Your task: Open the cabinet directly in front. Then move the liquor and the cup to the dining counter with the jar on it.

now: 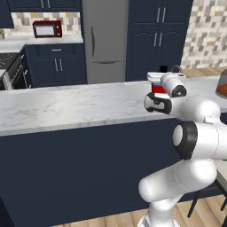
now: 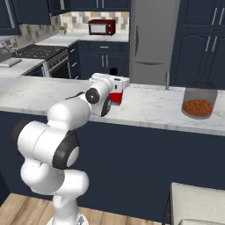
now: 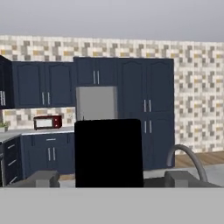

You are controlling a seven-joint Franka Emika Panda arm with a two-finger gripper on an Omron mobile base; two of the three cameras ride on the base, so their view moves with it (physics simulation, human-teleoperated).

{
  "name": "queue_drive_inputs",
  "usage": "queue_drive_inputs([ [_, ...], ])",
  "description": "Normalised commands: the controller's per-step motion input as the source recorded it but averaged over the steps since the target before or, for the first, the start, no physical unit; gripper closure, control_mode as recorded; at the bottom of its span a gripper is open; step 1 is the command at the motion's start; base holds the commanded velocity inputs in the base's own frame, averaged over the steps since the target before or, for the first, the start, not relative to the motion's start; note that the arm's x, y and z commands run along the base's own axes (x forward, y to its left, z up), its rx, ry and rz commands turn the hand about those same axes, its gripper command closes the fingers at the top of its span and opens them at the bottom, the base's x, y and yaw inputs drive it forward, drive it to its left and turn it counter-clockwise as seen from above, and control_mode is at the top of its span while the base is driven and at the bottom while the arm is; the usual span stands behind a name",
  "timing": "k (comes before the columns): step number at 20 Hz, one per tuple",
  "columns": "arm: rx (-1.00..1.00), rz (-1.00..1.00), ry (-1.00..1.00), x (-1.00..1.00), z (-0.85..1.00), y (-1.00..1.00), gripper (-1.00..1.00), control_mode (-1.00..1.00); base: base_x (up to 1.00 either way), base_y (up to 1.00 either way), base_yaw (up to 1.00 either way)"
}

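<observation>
Standing on the dining counter (image 1: 66,106), the liquor (image 1: 158,88) shows its red body and black cap just beyond the robot's wrist, at about two o'clock from the middle of the left base view. The gripper (image 3: 112,177) sits around it: in the hand view the bottle's black cap (image 3: 109,152) fills the gap, with one grey fingertip (image 3: 43,178) at eight o'clock and the other at four, spread apart and not pressing it. The jar (image 2: 199,103) rests on the same marble top, well apart at three o'clock in the right base view.
</observation>
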Motion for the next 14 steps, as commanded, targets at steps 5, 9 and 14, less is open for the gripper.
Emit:
queue_drive_inputs([
  [5,0.0,-0.01,0.12,-0.12,0.81,0.0,-1.0,-1.0,0.0,0.0,0.0],
  [9,0.01,-0.02,0.26,-0.59,1.0,0.0,-1.0,-1.0,0.0,0.0,0.0],
  [14,0.03,-0.01,0.43,-0.95,1.0,-0.08,-1.0,-1.0,0.0,0.0,0.0],
])
